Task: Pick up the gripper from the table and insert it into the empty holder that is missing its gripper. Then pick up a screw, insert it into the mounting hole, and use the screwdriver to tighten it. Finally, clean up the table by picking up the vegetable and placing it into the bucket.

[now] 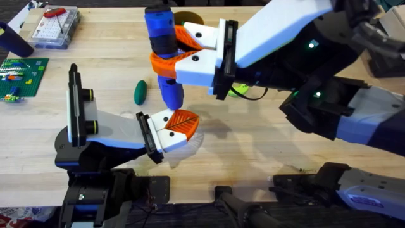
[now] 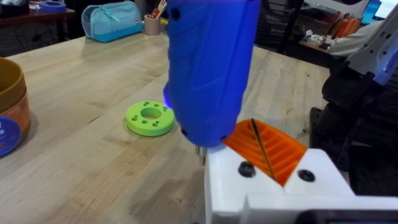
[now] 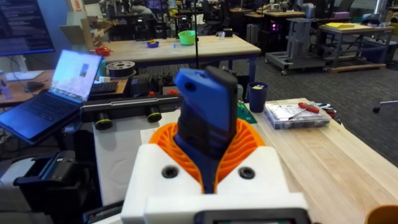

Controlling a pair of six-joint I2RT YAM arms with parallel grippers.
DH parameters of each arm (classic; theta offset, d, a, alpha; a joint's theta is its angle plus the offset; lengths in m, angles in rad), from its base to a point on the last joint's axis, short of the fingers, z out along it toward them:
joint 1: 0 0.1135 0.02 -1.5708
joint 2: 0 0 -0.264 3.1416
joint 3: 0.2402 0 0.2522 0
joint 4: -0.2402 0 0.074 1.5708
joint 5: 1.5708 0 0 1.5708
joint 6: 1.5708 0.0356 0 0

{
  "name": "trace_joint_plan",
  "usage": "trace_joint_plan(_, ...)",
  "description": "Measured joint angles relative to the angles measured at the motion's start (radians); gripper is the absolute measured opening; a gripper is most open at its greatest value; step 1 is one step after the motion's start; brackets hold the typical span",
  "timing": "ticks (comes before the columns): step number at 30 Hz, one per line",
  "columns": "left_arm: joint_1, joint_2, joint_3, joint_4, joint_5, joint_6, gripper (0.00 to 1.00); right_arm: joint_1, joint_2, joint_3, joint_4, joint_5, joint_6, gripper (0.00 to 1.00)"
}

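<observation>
Right gripper (image 1: 166,54) clamped on the upright screwdriver (image 1: 161,38) — left gripper (image 1: 180,126) pressed together just beneath its tip

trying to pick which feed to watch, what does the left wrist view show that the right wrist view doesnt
Left wrist view alone: the lime-green disc lying on the table, the bucket at the picture's edge, and the screwdriver's metal tip pointing down.

Right wrist view alone: the right gripper shut on the screwdriver's handle, the clear parts box with the red-handled tool on it, and a laptop.

Both: the blue screwdriver held upright, and orange ribbed pads.
</observation>
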Motion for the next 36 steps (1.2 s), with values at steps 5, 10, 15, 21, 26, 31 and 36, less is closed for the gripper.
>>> trace_joint_plan(5, 0.000, 0.002, 0.000, -0.003, 0.005, -0.003, 0.010, -0.003, 0.005, -0.004, 0.024, 0.006, 0.006, 0.055)
trace_joint_plan(10, 0.000, 0.001, 0.000, -0.003, 0.005, -0.003, 0.010, -0.005, 0.010, -0.008, 0.134, 0.005, 0.023, 0.054)
trace_joint_plan(15, 0.000, 0.001, 0.000, -0.003, 0.005, -0.003, 0.010, -0.043, 0.009, 0.029, 0.109, -0.059, 0.052, 0.055)
trace_joint_plan(21, 0.000, 0.001, 0.000, -0.004, 0.005, -0.003, 0.010, -0.142, 0.009, 0.264, -0.107, -0.195, 0.064, 0.056)
trace_joint_plan(26, 0.000, 0.001, 0.000, -0.005, 0.006, -0.003, 0.010, -0.205, 0.009, 0.415, -0.156, -0.283, 0.064, 0.055)
trace_joint_plan(31, 0.000, 0.001, 0.000, -0.005, 0.006, -0.003, 0.010, -0.226, 0.009, 0.464, -0.159, -0.334, 0.068, 0.054)
trace_joint_plan(36, 0.000, 0.001, 0.000, -0.005, 0.006, -0.003, 0.010, -0.206, 0.009, 0.464, -0.134, -0.357, 0.073, 0.055)
